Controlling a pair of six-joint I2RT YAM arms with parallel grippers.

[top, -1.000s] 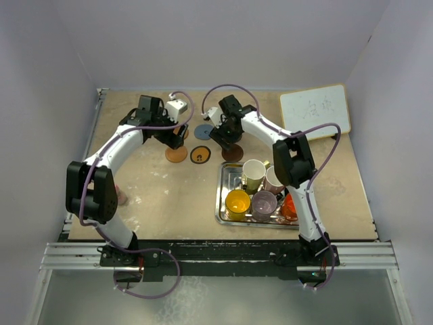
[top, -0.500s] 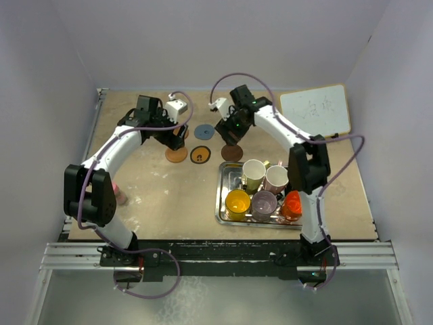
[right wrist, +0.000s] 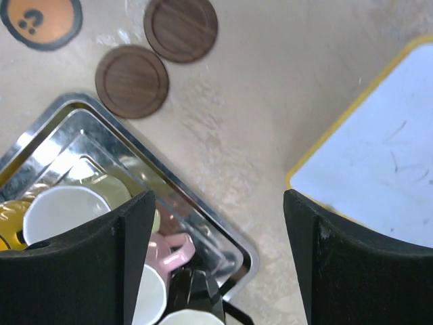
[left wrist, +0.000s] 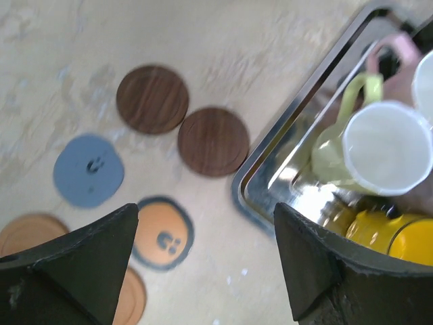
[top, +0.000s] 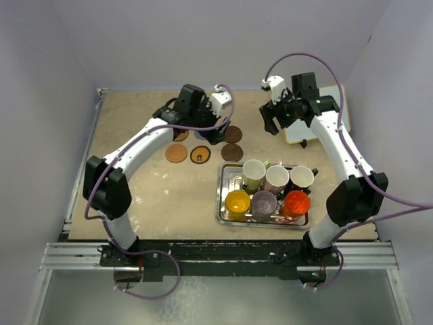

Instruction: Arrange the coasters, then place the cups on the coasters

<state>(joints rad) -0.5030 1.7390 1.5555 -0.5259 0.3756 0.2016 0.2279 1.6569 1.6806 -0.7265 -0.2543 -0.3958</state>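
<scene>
Six coasters lie on the table behind the tray: an orange-brown one (top: 176, 153), the orange one with a black ring (top: 200, 155) (left wrist: 162, 233), two dark brown (top: 232, 152) (top: 233, 133), plus a blue one (left wrist: 88, 170) and a second orange-brown one (left wrist: 30, 233), both partly under my left arm from above. The cups stand in the steel tray (top: 223, 196): cream (top: 254, 172), pinkish-white (top: 276, 178), black (top: 302, 177), yellow (top: 238, 202), purple (top: 264, 202), orange-red (top: 296, 202). My left gripper (top: 212, 131) (left wrist: 205, 227) hovers open over the coasters. My right gripper (top: 274, 122) (right wrist: 218, 223) hangs open and empty beside the tray's far corner.
A white board with a yellow edge (top: 325, 108) (right wrist: 379, 156) lies at the back right, partly under my right arm. The tray's far rim (right wrist: 203, 210) runs below my right gripper. Walls close in the table on the left, back and right.
My left gripper has moved right, from the orange-brown coasters to above the blue one. My right arm swung back and right toward the white board, uncovering the second dark brown coaster and the black cup.
</scene>
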